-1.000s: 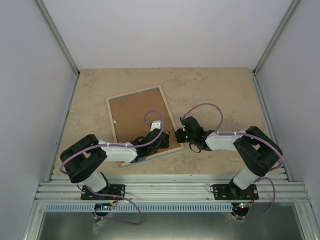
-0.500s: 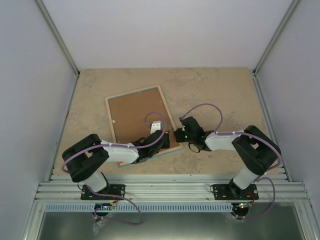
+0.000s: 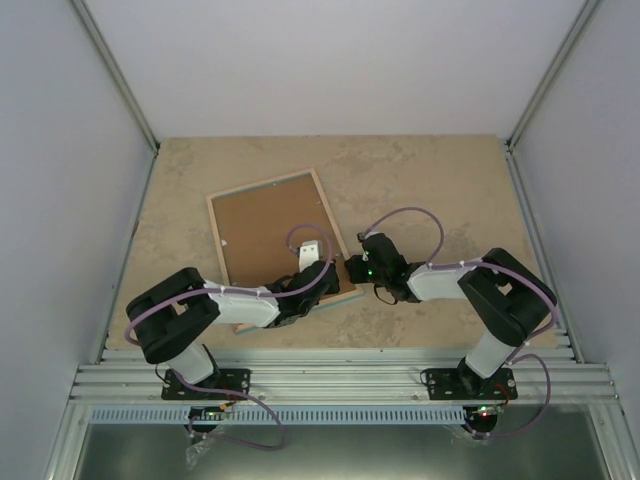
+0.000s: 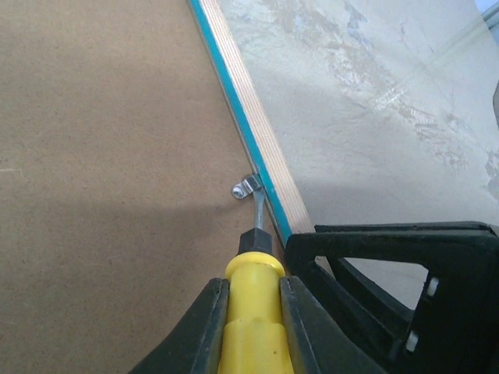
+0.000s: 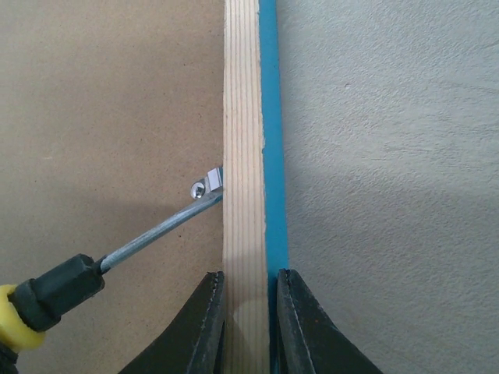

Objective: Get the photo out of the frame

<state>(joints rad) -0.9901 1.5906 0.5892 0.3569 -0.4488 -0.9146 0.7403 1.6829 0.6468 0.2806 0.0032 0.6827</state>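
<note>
The frame [image 3: 215, 200] lies face down on the table, its pale wood rim [image 5: 242, 117] and turquoise edge [image 5: 270, 117] around the brown backing board [image 3: 270, 235]. The photo is hidden under the board. My left gripper [image 4: 251, 312] is shut on a yellow-handled screwdriver [image 4: 249, 327]; its metal tip touches a small metal clip [image 4: 244, 188] at the rim. My right gripper [image 5: 248, 312] is shut on the frame's rim, just below the same clip [image 5: 207, 184]. In the top view both grippers, left [image 3: 305, 285] and right [image 3: 352, 268], meet at the frame's near right side.
Beige stone-pattern table [image 3: 440, 190] with grey walls on three sides. A slotted aluminium rail [image 3: 340, 375] runs along the near edge, where both arm bases stand.
The frame has shifted and turned slightly to the left on the table. Both grippers stayed on its near right edge and moved a little with it.
</note>
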